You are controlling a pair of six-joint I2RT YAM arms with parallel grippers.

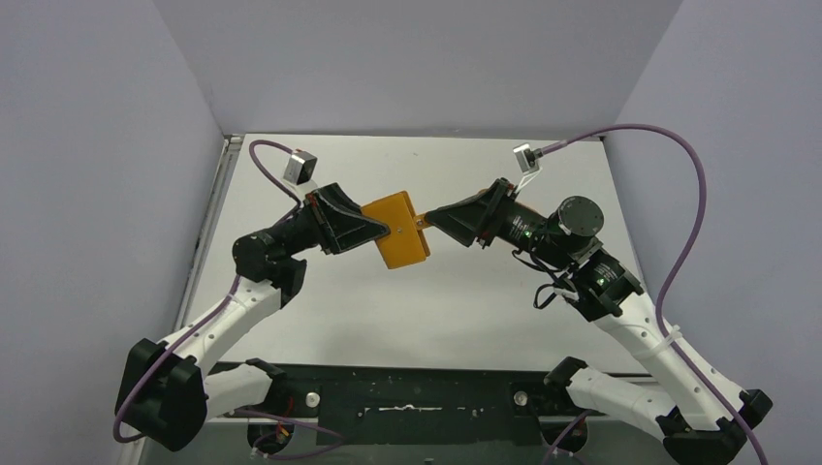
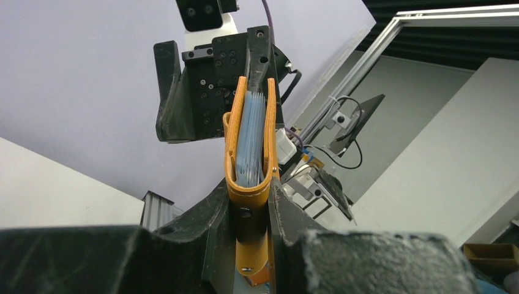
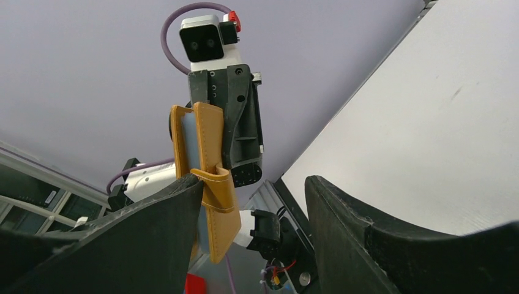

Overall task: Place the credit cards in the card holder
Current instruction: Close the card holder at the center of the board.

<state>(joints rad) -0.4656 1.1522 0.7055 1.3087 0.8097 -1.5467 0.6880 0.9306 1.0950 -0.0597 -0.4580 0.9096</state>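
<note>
The orange-tan card holder (image 1: 402, 229) hangs in the air over the table, folded nearly shut. My left gripper (image 1: 380, 231) is shut on its folded spine; in the left wrist view the card holder (image 2: 248, 191) stands between the gripper's (image 2: 251, 205) jaws. Pale blue plastic card sleeves sit inside it, edges showing. My right gripper (image 1: 432, 218) is open at the card holder's far edge. In the right wrist view the card holder (image 3: 208, 141) and its snap tab (image 3: 221, 211) lie against the left finger (image 3: 153, 233); the right finger (image 3: 367, 239) stands well apart.
The white table (image 1: 417, 310) lies below both arms, with grey walls on three sides. A metal rail (image 1: 215, 203) runs along the table's left edge. The arm bases sit on a black bar (image 1: 407, 397) at the near edge.
</note>
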